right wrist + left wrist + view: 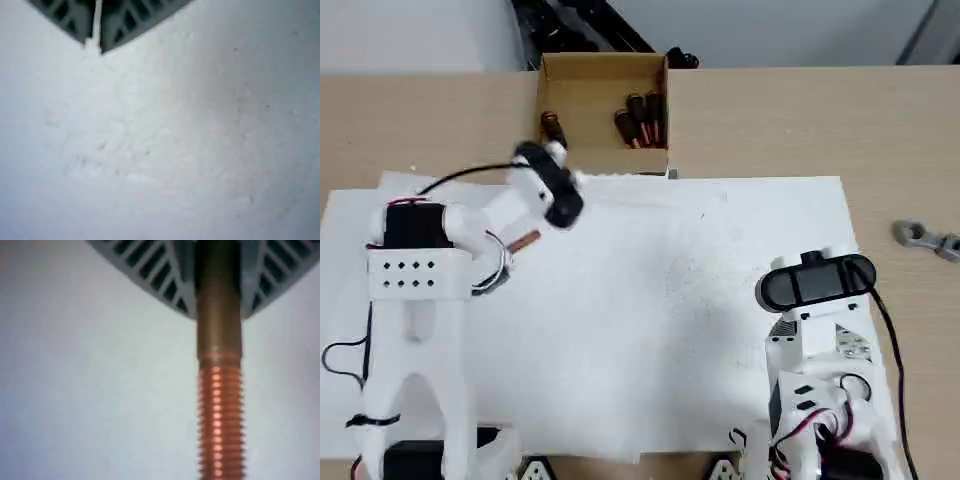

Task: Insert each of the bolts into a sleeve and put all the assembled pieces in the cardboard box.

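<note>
Bolt [220, 410] pinched in my left gripper [218, 295] by its smooth brown end, not sleeved yet, threads free | cardboard box [603, 62] near, assembled pieces [642, 120] inside | right gripper [95, 42] pressed together, empty, parked over white sheet [670, 300], clear of the work

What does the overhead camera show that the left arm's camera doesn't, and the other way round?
Overhead: the cardboard box holding several assembled pieces, the right arm and the wooden table. Left wrist: close-up threads on the bolt, and ribbed grey fingers clamping it. Shared: that copper bolt in the left tool, above the white sheet.
</note>
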`<control>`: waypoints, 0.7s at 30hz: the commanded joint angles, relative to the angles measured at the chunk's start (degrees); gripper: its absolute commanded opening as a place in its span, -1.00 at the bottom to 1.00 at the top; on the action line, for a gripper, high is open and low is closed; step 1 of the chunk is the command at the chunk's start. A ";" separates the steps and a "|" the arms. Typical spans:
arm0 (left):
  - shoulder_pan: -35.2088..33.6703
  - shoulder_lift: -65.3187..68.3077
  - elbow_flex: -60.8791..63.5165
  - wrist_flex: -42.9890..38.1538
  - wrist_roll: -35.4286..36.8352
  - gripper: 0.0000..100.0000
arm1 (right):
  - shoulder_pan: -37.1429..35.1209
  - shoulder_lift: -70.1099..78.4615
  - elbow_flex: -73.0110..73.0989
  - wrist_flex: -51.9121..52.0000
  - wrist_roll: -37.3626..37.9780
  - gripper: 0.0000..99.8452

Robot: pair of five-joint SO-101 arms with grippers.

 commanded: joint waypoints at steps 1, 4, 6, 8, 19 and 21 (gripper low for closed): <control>-1.76 -1.67 -0.66 1.76 -11.96 -0.99 | 0.75 0.04 -0.26 -1.27 -0.53 -0.99; -2.90 2.29 -0.66 1.76 -18.02 -0.99 | 0.75 0.04 -0.26 -1.27 -0.53 -0.99; -3.43 6.95 -0.66 0.88 -19.96 -0.99 | 0.75 0.04 -0.26 -1.27 -0.53 -0.99; -4.48 12.31 -0.66 -1.85 -20.04 -0.99 | 0.75 0.04 -0.26 -1.27 -0.53 -0.99; -5.63 31.82 -0.57 -11.87 -15.12 -0.99 | 0.75 0.13 -0.26 -1.27 -0.53 -0.99; -5.63 33.32 -0.40 -14.15 -14.15 -0.99 | 0.75 0.13 -0.26 -1.27 -0.53 -0.99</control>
